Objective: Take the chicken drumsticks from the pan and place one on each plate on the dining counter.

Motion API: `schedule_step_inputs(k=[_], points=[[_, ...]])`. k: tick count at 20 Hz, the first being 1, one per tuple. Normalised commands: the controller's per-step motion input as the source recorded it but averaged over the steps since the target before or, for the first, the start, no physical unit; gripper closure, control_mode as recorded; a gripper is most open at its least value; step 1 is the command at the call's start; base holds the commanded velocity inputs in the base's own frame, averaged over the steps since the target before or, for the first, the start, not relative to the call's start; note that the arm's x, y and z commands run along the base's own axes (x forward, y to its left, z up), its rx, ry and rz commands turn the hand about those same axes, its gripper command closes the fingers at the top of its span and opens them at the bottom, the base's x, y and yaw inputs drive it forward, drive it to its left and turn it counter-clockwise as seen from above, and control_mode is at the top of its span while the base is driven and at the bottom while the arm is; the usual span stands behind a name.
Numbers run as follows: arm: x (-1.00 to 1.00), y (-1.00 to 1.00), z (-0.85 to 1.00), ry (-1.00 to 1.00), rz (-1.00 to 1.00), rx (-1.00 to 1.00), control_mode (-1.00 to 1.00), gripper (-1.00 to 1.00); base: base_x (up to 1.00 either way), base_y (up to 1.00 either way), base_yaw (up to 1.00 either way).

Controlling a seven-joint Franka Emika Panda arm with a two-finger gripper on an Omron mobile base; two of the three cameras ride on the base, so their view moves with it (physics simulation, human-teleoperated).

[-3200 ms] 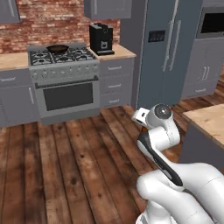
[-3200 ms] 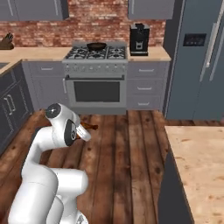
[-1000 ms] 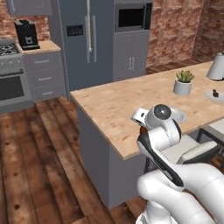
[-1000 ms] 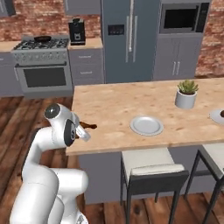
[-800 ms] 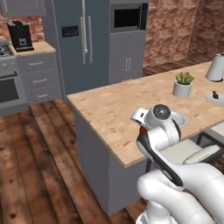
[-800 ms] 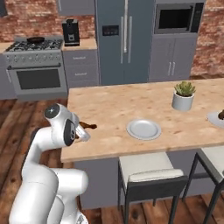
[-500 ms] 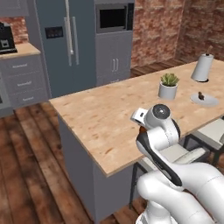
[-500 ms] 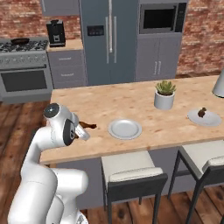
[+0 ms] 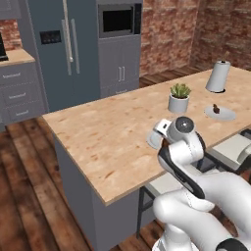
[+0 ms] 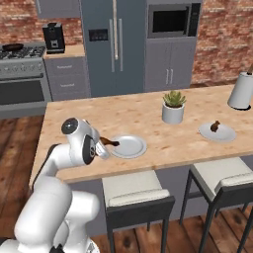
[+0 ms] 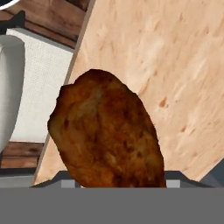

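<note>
My gripper (image 10: 105, 142) is shut on a glossy reddish-brown chicken drumstick (image 11: 107, 131), whose thin bone (image 10: 112, 143) sticks out toward a bare light-grey plate (image 10: 129, 147). The hand hovers at the near left edge of the dining counter (image 10: 148, 116), just left of that plate. In the hand view the drumstick hangs over the counter's edge (image 11: 175, 65). A second plate (image 10: 218, 132) farther right carries another drumstick (image 10: 215, 126); the same plate (image 9: 220, 113) appears in the left base view. The pan (image 10: 12, 47) sits on the stove at far left.
A potted plant (image 10: 173, 106) stands between the two plates and a white roll (image 10: 242, 90) at the counter's right end. Two grey-cushioned stools (image 10: 136, 192) are tucked under the near edge. Fridge (image 10: 113, 44) and coffee machine (image 10: 53, 37) line the back wall.
The whole scene has slid left in both base views as the base moved along the dining counter. The arm keeps its pose, drumstick still gripped, now next to the bare plate.
</note>
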Motion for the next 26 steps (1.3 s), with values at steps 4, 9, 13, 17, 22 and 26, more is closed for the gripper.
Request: schedule_step_inputs(k=[4,9,13,17,22,26], points=[[0.75,-0.41,0.01,0.19,-0.13,0.09,-1.00,1.00,0.00,0.00,0.00],[0.91,-0.34,0.09,0.26,-0.14,0.09,-1.00,1.00,0.00,0.00,0.00],[0.94,-0.12,0.03,0.19,-0.10,0.06,-1.00,1.00,0.00,0.00,0.00],[0.88,-0.01,-0.17,0.19,-0.07,0.00,-1.00,1.00,0.00,0.00,0.00],[0.40,-0.02,-0.71,0.11,-0.03,0.00,-1.00,1.00,0.00,0.00,0.00],[0.04,-0.11,-0.95,0.05,-0.01,0.00,-1.00,1.00,0.00,0.00,0.00]])
